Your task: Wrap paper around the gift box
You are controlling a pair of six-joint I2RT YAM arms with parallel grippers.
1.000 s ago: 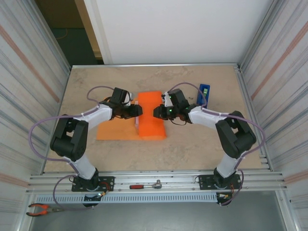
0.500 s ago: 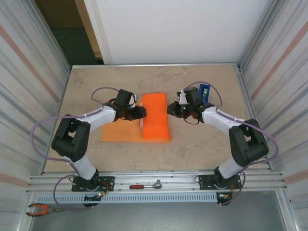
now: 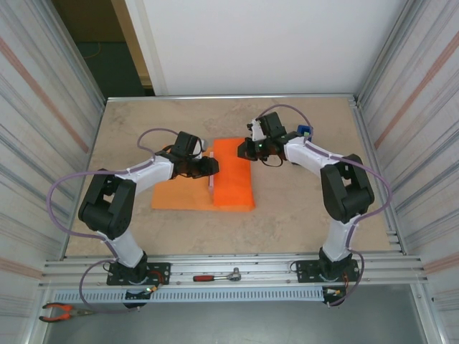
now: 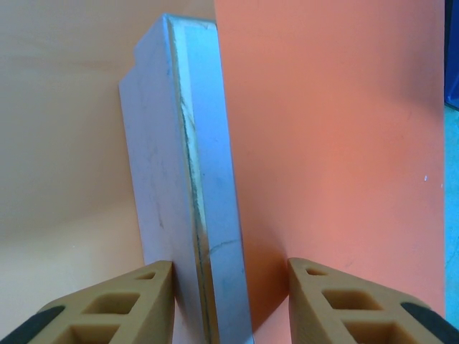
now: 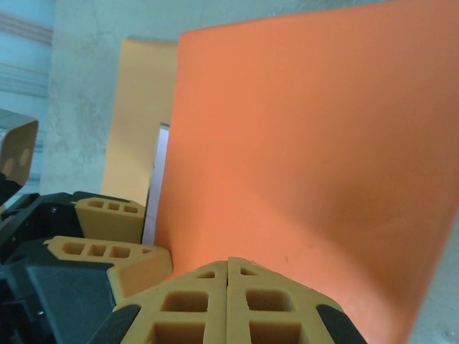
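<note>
Gift box (image 4: 176, 186) sits mid-table under the paper (image 3: 233, 175), which is draped over its top and right side as an orange hump; the rest of the sheet lies flat on the table (image 3: 301, 215) to the left. In the left wrist view we see one pale box face still bare, with the paper's edge running along the box's upper edge. From above, the hump's long axis runs far to near. Left gripper (image 3: 209, 166) comes in from the left, level with the bare face. Its jaws stand apart and straddle the box edge where the paper ends. One finger (image 4: 107, 308) is against or just beside the pale face, and the other (image 4: 351, 301) is on the orange side with a gap showing, so we read no firm grip. Right gripper (image 5: 228, 261) is at the hump's far right corner, jaws closed tight on nothing, tips aimed at the draped paper. We judge the left arm better placed, as the loose flat sheet lies on its side of the box. Blue tape dispenser (image 3: 306, 132) stands just behind the right arm, apart from the paper. The two grippers are near each other across the box, which is the main crowding risk
</note>
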